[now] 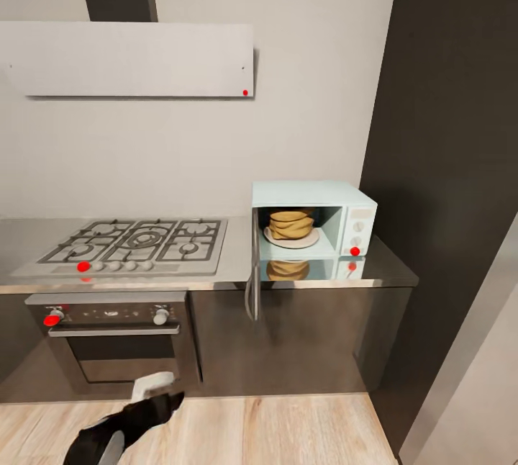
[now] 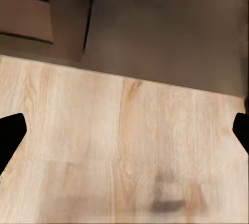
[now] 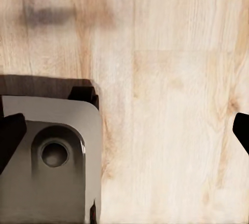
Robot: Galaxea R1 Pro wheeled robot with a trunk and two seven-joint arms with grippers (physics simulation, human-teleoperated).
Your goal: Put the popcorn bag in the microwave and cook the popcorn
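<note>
Popcorn bag inside open microwave, seemingly.

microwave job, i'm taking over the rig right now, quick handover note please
Left gripper: open, empty, pointing at the wood floor.
Right gripper: open, empty, over the floor beside the robot's base.
Popcorn bag: inside the microwave on its plate. The microwave stands on the countertop, right of the hob.
Done: bag loaded.
Left: the microwave door hangs open; shut it, then start heating. Whether the popcorn is cooked cannot be told.
</note>
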